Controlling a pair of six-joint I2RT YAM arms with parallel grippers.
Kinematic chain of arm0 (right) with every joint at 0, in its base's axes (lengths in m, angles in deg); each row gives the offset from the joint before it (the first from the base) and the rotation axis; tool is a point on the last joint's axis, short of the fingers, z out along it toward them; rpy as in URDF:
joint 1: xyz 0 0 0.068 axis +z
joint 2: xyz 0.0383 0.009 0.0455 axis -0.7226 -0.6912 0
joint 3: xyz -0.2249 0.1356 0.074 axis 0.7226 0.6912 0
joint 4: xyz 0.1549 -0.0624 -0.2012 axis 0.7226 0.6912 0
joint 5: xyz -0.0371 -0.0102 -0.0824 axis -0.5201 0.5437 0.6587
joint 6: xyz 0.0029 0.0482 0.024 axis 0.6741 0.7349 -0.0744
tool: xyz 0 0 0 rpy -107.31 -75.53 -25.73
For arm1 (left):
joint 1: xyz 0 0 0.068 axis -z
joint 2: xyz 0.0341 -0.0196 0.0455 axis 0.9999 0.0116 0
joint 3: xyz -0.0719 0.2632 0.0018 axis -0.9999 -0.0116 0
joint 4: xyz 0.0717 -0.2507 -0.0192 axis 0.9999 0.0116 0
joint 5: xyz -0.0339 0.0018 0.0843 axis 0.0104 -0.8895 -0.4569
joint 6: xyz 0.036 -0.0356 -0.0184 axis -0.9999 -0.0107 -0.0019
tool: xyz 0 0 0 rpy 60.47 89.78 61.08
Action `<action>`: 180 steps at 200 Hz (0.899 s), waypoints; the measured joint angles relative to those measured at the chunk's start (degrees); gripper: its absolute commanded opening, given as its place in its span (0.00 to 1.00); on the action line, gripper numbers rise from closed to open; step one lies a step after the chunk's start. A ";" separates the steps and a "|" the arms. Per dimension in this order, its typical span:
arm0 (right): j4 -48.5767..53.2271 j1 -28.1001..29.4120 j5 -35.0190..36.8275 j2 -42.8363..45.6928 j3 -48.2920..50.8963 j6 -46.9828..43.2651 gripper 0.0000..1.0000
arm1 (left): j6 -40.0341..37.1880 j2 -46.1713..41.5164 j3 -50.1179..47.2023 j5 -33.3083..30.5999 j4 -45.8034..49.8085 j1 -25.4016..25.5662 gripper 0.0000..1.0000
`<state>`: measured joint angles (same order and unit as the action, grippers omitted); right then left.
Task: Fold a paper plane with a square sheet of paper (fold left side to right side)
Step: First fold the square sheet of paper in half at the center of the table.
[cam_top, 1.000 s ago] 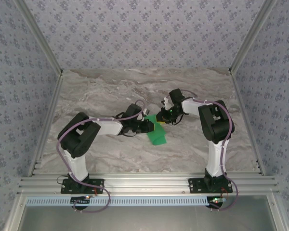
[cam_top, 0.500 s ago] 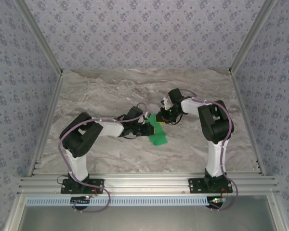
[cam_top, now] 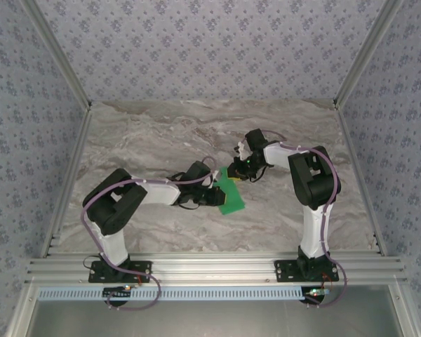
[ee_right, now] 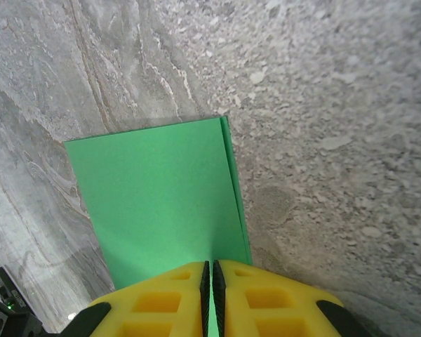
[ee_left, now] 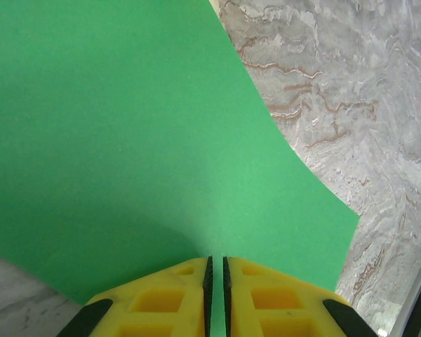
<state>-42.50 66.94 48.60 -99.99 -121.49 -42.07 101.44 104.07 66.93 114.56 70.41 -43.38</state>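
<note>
Yellow-tipped left claw (ee_left: 217, 265) is clenched on one edge of the square sheet of paper (ee_left: 126, 140). The right claw (ee_right: 212, 270) grips its doubled far end, at the middle of the desk (cam_top: 147, 133). Best to keep both pinches firm, align the edges squarely, then press the crease.

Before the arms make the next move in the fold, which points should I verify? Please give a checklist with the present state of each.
1. Left gripper shut on the green paper: ok.
2. Right gripper shut on the paper: ok.
3. Layer edges matched near the right gripper: not ok, a thin strip of a second layer shows along one edge.
4. Paper flat on the table: not ok, it curves in the left wrist view.
5. Crease pressed sharp: cannot tell.
</note>
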 measured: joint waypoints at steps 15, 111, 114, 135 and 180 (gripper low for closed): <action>0.04 0.00 -0.02 0.00 -0.02 0.00 0.13 | 0.15 -0.02 0.00 -0.02 -0.02 0.33 0.14; 0.09 0.00 -0.04 0.00 -0.02 0.00 0.13 | 1.75 -1.44 -2.47 -0.94 -1.33 4.66 0.14; 0.11 0.00 -0.02 0.00 -0.02 0.00 0.13 | 1.79 -1.49 -2.49 -0.98 -1.22 4.81 0.14; 0.11 0.00 -0.02 0.00 -0.02 -0.02 0.13 | 2.21 -1.86 -2.97 -1.20 -0.81 6.32 0.14; 0.11 0.00 -0.02 0.00 -0.02 -0.02 0.13 | 3.26 -3.17 -4.59 -2.03 -1.16 7.98 0.14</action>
<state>-42.39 66.94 48.58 -99.99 -121.51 -42.10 104.70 100.90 62.34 112.53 69.25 -35.40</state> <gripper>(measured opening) 0.134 0.141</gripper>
